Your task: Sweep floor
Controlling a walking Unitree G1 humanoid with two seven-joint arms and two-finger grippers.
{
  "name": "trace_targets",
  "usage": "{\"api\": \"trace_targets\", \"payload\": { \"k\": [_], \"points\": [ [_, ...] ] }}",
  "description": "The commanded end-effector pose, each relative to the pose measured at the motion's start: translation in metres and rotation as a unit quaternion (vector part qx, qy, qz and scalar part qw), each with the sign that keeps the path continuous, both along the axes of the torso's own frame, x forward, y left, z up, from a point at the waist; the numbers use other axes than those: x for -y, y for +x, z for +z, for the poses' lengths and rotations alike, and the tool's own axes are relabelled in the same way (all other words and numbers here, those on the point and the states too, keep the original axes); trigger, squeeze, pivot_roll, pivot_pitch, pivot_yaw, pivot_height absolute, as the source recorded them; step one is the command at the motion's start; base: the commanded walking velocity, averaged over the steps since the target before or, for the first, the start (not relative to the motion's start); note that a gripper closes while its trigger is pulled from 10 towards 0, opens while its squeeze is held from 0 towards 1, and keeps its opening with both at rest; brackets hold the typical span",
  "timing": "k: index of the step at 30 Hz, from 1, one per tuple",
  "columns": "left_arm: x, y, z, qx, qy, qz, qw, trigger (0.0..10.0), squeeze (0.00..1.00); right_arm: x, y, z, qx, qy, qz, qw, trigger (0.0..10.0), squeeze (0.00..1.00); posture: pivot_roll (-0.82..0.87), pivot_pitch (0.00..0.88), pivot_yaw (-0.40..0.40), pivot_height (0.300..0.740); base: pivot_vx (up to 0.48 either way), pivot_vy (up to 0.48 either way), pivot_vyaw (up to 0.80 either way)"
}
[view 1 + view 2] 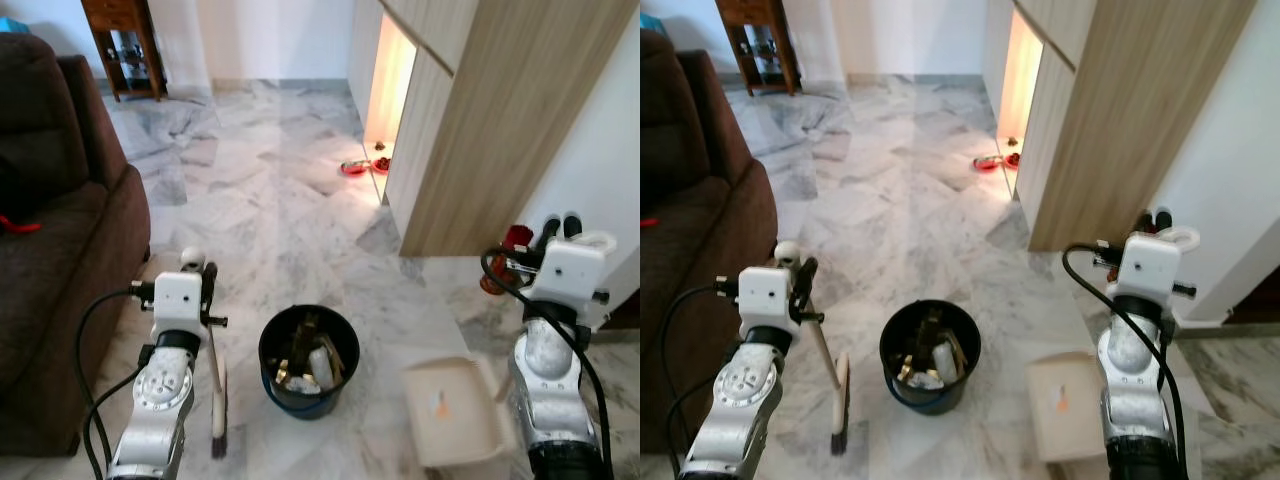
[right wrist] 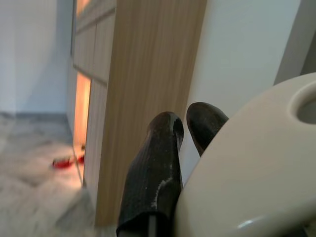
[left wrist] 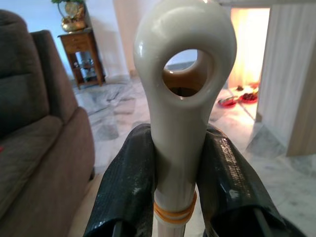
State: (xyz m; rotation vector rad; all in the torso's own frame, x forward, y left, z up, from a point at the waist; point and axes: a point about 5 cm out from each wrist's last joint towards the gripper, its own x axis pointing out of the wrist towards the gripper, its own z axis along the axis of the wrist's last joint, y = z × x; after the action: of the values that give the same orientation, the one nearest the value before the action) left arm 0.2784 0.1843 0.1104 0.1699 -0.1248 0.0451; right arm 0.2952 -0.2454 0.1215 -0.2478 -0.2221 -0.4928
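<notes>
Left gripper (image 3: pixel 177 187) pinches the broom (image 1: pixel 216 385) handle, bristles on the floor (image 1: pixel 280 210) at 9 o'clock of the full bin (image 1: pixel 309 360); right gripper (image 1: pixel 560 232) holds the dustpan (image 1: pixel 455 410) handle, finger closure unclear; sweeping looks near done, next likely tidying away.

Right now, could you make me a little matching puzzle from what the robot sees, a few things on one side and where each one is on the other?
Things:
1. broom
2. black bin
3. dustpan
4. red bowls

Places:
A. on the floor by the lit opening in the wooden cabinet
B. on the floor between the two arms, holding rubbish
C. its handle held in the left gripper, beside the brown sofa
D. flat on the floor near the right arm

Pairs: 1-C, 2-B, 3-D, 4-A
</notes>
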Motion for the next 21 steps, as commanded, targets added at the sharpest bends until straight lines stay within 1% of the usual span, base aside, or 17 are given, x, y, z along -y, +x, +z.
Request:
{"api": "trace_targets", "payload": {
  "k": [1,5,7,8,12,15,16,19,21],
  "points": [
    [-0.003,0.000,0.016,0.031,0.003,0.001,1.000,10.0,0.00,0.002,0.001,0.009,0.025,-0.023,0.002,0.999,10.0,0.00,0.09,0.000,-0.013,0.740,0.000,0.000,0.00],
    [-0.001,-0.002,0.014,0.029,-0.001,-0.007,1.000,10.0,0.00,0.002,0.002,0.005,0.022,-0.031,0.008,0.999,10.0,0.00,0.08,0.000,-0.011,0.740,0.000,0.000,0.00],
    [0.000,-0.003,0.013,0.030,-0.003,-0.011,0.999,10.0,0.00,0.002,0.002,0.002,0.021,-0.020,0.010,1.000,10.0,0.00,0.08,0.000,-0.013,0.740,0.000,0.000,0.00],
    [0.001,-0.003,0.012,0.029,-0.004,-0.012,0.999,10.0,0.00,0.002,0.002,-0.002,0.021,0.001,0.010,1.000,10.0,0.00,0.08,0.000,-0.013,0.740,0.000,0.000,0.00],
    [0.004,-0.001,0.010,0.027,-0.004,-0.015,1.000,10.0,0.00,0.003,0.004,-0.007,0.020,0.048,0.019,0.998,10.0,0.00,0.08,0.000,-0.017,0.740,0.000,0.000,0.00],
    [0.005,-0.001,0.010,0.026,-0.004,-0.015,1.000,10.0,0.00,0.002,0.004,-0.008,0.021,0.059,0.024,0.998,10.0,0.00,0.08,0.000,-0.017,0.740,0.000,0.000,0.00],
    [0.005,0.001,0.009,0.025,-0.005,-0.015,1.000,10.0,0.00,0.000,0.006,-0.009,0.021,0.069,0.031,0.997,10.0,0.00,0.08,0.000,-0.020,0.740,0.000,0.000,0.00],
    [0.005,0.001,0.008,0.024,-0.008,-0.013,1.000,10.0,0.00,-0.002,0.007,-0.011,0.019,0.062,0.042,0.997,10.0,0.00,0.07,0.000,-0.019,0.740,0.000,0.000,0.00],
    [0.005,0.000,0.008,0.025,-0.008,-0.015,1.000,10.0,0.00,-0.003,0.007,-0.012,0.020,0.066,0.044,0.997,10.0,0.00,0.08,0.000,-0.018,0.740,0.000,0.000,0.00]
  ]
}}
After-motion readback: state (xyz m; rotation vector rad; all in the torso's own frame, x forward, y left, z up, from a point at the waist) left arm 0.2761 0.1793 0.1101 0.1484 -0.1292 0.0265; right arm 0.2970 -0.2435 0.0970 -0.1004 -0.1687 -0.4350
